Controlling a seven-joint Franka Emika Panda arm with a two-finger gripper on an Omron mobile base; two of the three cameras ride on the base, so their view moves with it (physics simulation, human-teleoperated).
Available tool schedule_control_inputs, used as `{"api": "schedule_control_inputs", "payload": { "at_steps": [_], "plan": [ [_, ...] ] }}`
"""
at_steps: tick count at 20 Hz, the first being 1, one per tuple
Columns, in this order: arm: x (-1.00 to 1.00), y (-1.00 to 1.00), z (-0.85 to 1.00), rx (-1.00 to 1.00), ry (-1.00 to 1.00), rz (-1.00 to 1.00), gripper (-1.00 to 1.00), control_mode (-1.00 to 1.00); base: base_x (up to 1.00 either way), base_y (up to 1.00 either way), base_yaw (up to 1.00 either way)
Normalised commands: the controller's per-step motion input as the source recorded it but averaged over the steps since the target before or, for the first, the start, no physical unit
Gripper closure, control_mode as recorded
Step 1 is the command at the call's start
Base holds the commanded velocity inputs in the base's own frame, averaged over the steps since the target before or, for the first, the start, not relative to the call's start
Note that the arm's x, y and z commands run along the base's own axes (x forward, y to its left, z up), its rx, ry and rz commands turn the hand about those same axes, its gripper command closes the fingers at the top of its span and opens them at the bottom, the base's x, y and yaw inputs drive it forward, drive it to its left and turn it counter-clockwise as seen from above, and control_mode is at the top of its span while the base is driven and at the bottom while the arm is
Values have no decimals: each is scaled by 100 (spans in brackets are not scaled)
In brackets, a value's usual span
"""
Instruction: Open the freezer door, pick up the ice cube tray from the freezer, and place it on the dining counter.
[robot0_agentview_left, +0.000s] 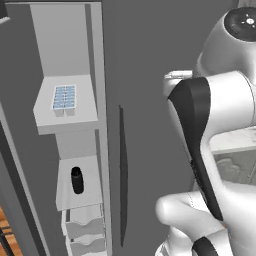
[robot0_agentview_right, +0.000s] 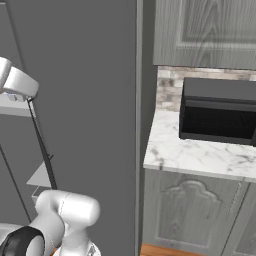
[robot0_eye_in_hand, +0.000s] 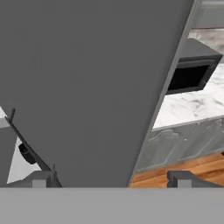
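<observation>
Freezer (robot0_agentview_left: 65, 45) is seen open in the left base view – pale interior exposed, door (robot0_agentview_left: 12, 165) swung out to the left, cut off by the frame edge. The ice cube tray (robot0_agentview_left: 64, 97) is seen on the upper white shelf (robot0_agentview_left: 45, 112), lying flat, blue cells up, near the front edge. One shelf lower a small dark bottle (robot0_agentview_left: 77, 180) stands upright; drawers (robot0_agentview_left: 84, 227) are seen below that. Just right of the opening, the closed twin door (robot0_agentview_left: 150, 100) with its slim vertical handle (robot0_agentview_left: 123, 175).

The right base view gives none of the tray – instead the closed door panel (robot0_agentview_right: 90, 100), a marble countertop carrying a black microwave (robot0_agentview_right: 218, 110), grey cabinets above (robot0_agentview_right: 205, 30) and below (robot0_agentview_right: 190, 210). A sliver of freezer shelf shows at its left edge, behind the arm.

Hand view: rolled, mostly closed door (robot0_eye_in_hand: 87, 78), with microwave (robot0_eye_in_hand: 190, 74), marble surface (robot0_eye_in_hand: 192, 105) and wood floor (robot0_eye_in_hand: 183, 173) to the right. The bottle (robot0_eye_in_hand: 27, 154) is glimpsed at lower left.

Arm is folded high and close to the base, the big white links blocking the right half of the left base view. The end effector (robot0_eye_in_hand: 111, 178) is spread wide, the fingertips (robot0_eye_in_hand: 39, 178) far apart at the bottom corners, nothing between them. It is well apart from the tray, facing the closed door rather than the opening.

Tray cell count is too blurred to make out.
</observation>
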Motion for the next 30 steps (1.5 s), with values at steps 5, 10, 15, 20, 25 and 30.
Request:
{"api": "schedule_control_inputs", "payload": {
  "at_steps": [5,10,15,20,25,30],
  "plan": [
    [-1,-31,-28,1,0,17,-100,-100,0,0,0],
    [7,-31,-41,1,0,15,-100,-100,0,0,0],
    [0,-18,-47,4,0,8,-100,-100,0,0,0],
    [0,-14,-14,1,0,6,-100,-100,0,0,0],
    [0,-6,0,0,0,6,-100,-100,0,0,0],
    [0,0,0,0,0,2,-100,-100,0,0,0]
  ]
}}
